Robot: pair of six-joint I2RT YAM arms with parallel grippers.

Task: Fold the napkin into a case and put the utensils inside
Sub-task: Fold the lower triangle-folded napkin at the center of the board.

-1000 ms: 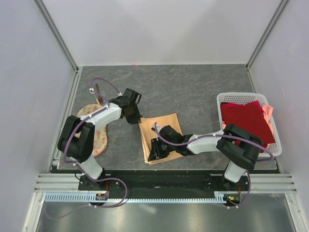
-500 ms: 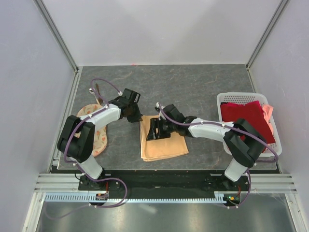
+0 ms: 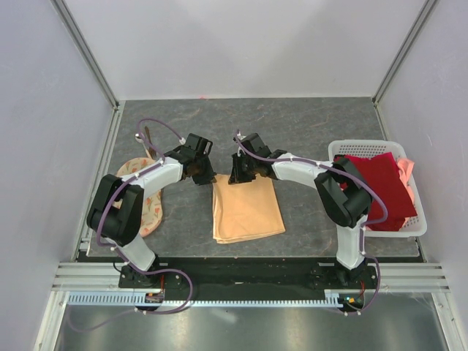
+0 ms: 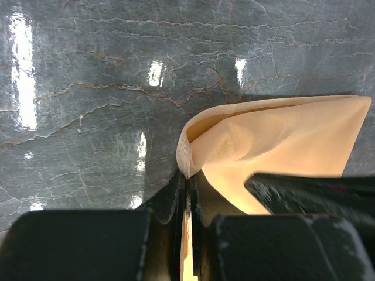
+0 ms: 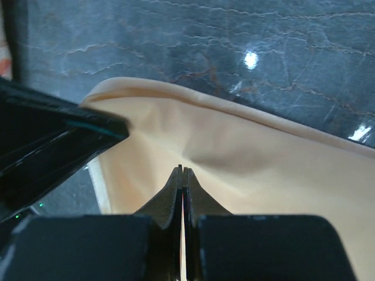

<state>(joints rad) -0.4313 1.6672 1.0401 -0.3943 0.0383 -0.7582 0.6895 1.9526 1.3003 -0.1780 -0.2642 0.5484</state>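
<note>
Far napkin (image 3: 247,208) edge hidden — left gripper (image 4: 188,177), right gripper (image 5: 183,171) (both clamped).

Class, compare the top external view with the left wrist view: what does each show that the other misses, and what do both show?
Only top external: the white basket holding the dark red cloth, and the round printed cloth. Only left wrist: the left gripper pinching the napkin at a raised corner. Both: the napkin on the grey table.

Colours: napkin (image 3: 246,208) plain peach-orange; bench (image 3: 307,131) dark grey with pale veining; basket (image 3: 344,146) white lattice; red cloth (image 3: 384,179) dark red; round cloth (image 3: 152,213) cream, orange print.
</note>
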